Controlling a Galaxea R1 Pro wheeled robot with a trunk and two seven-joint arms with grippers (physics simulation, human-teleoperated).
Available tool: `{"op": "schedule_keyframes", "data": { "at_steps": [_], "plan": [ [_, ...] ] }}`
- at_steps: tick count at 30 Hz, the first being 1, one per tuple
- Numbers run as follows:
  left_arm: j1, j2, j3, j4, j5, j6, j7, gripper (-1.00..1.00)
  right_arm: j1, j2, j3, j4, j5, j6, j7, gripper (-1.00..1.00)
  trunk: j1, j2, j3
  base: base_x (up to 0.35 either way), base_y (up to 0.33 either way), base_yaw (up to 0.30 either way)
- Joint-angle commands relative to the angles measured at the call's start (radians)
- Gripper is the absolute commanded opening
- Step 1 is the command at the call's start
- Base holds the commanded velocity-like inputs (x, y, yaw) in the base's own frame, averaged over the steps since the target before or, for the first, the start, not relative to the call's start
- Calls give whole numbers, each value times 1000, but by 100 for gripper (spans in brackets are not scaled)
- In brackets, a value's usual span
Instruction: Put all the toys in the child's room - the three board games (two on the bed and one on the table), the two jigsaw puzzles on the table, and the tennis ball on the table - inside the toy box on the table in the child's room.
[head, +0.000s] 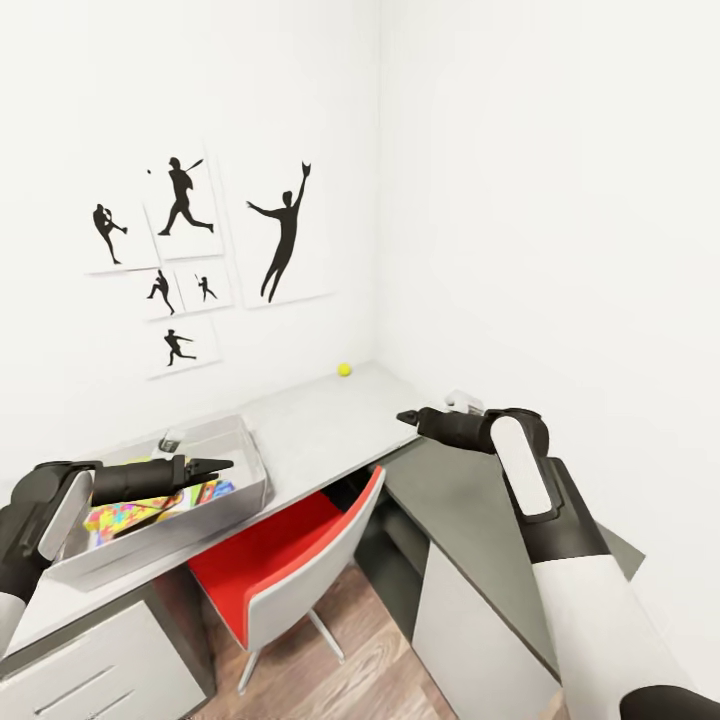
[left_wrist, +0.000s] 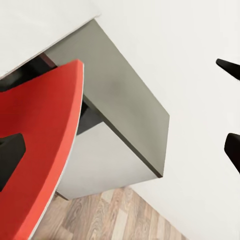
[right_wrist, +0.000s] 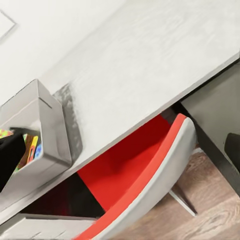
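Observation:
The tennis ball (head: 344, 369) rests on the table (head: 310, 420) at its far end, close to the room's corner. On the table's near left stands the grey toy box (head: 245, 470) (right_wrist: 47, 130). Colourful flat toys (head: 125, 517) (right_wrist: 31, 147) lie inside it, and I cannot tell board games from jigsaw puzzles among them. My left gripper (head: 218, 465) hangs open over the toy box with nothing in it. My right gripper (head: 407, 416) is open and empty at the table's right edge, a good way short of the ball. The bed is out of view.
A red-seated chair (head: 290, 550) (left_wrist: 40, 145) (right_wrist: 135, 175) is tucked under the table between my arms. A lower dark grey shelf unit (head: 460, 500) (left_wrist: 120, 105) runs along the right wall under my right arm. Drawers (head: 90, 660) sit below the toy box. Baseball silhouettes hang on the back wall.

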Motion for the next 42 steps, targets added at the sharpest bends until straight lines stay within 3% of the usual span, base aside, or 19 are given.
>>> {"op": "schedule_keyframes", "data": {
  "at_steps": [1,11,18,29,42],
  "plan": [
    [-1,0,1,0,-1,4,-4,100,-2,2,0,-1,-10,4,-11,100,1,-2,-2,97,-94,270],
    [-1,1,3,0,-1,4,-4,100,-6,7,2,-2,-10,7,-12,100,1,-2,-2,113,-104,287],
    [-1,1,2,0,-1,4,-4,100,-7,-3,1,-1,-9,5,-12,100,1,-2,-2,209,-9,222],
    [-1,1,3,0,-1,4,-5,100,-7,-6,-1,-2,-9,5,-12,100,1,-2,-3,307,-1,23],
    [-1,1,3,0,0,4,-5,100,-8,-6,-1,-3,-10,7,-11,100,1,-2,-9,253,0,-110]
  ]
}}
